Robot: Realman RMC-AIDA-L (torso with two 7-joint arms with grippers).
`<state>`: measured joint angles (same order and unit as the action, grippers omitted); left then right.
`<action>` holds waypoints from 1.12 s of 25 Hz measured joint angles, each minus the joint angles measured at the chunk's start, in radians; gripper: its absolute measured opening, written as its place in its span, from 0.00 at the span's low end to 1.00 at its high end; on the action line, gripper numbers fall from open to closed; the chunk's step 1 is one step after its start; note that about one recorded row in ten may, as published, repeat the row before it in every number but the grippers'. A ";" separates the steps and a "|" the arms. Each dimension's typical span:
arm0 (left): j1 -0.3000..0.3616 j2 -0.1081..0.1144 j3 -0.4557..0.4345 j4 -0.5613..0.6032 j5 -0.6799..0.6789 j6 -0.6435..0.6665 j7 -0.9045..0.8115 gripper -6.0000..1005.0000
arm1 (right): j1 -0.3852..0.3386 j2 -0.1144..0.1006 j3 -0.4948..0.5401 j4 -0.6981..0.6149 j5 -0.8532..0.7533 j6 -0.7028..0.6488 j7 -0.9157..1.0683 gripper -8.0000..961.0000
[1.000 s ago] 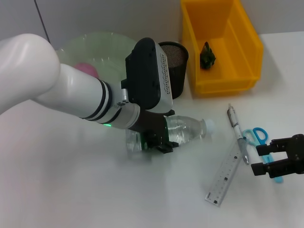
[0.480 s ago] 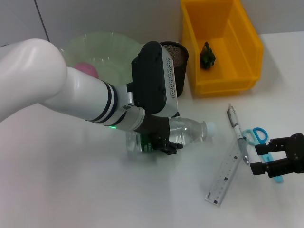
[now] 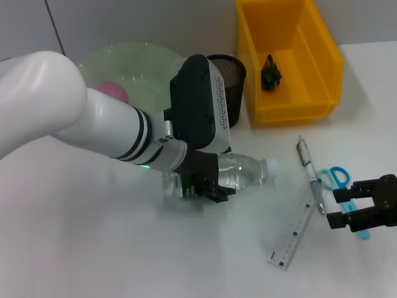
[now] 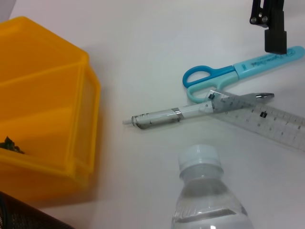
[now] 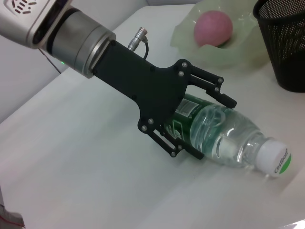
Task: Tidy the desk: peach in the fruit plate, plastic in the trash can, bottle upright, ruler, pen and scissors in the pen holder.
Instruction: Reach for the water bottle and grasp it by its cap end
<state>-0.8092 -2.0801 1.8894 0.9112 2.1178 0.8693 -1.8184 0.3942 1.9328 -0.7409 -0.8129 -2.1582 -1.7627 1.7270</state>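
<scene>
The clear bottle [image 3: 248, 171] lies on its side mid-table, white cap toward the right. My left gripper [image 3: 208, 180] is open around its labelled body, one finger on each side. The pink peach [image 3: 112, 92] rests in the green fruit plate [image 3: 149, 62]. A dark scrap of plastic [image 3: 271, 72] lies in the yellow trash can [image 3: 310, 99]. Pen [image 3: 309, 174], clear ruler [image 3: 294, 228] and light-blue scissors [image 3: 339, 178] lie together at the right. My right gripper [image 3: 340, 208] stands open just over the scissors' blade end. The black mesh pen holder [image 3: 231, 77] stands behind the bottle.
The left arm's white forearm [image 3: 74, 118] covers much of the table's left half and part of the plate. The pen holder sits close between plate and trash can. Bare white tabletop [image 3: 186, 261] lies along the front.
The left gripper and bottle shifted slightly right, then a little back left. The right gripper has stayed in place.
</scene>
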 joint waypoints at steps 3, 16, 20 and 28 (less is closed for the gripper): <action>0.000 0.000 0.003 0.000 0.008 0.000 0.000 0.80 | 0.002 -0.001 0.000 0.005 0.000 0.001 0.000 0.87; 0.013 0.003 -0.024 0.008 0.015 0.025 -0.001 0.79 | 0.003 -0.004 0.000 0.009 0.000 0.003 0.000 0.87; 0.018 0.007 -0.052 0.010 0.015 0.054 0.003 0.78 | 0.003 -0.004 0.000 0.009 0.000 0.004 0.000 0.87; 0.043 0.010 -0.110 0.030 0.062 0.090 -0.002 0.78 | 0.004 -0.005 0.000 0.009 0.000 0.007 0.000 0.87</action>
<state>-0.7665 -2.0700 1.7792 0.9416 2.1798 0.9596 -1.8202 0.3979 1.9281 -0.7410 -0.8038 -2.1582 -1.7558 1.7273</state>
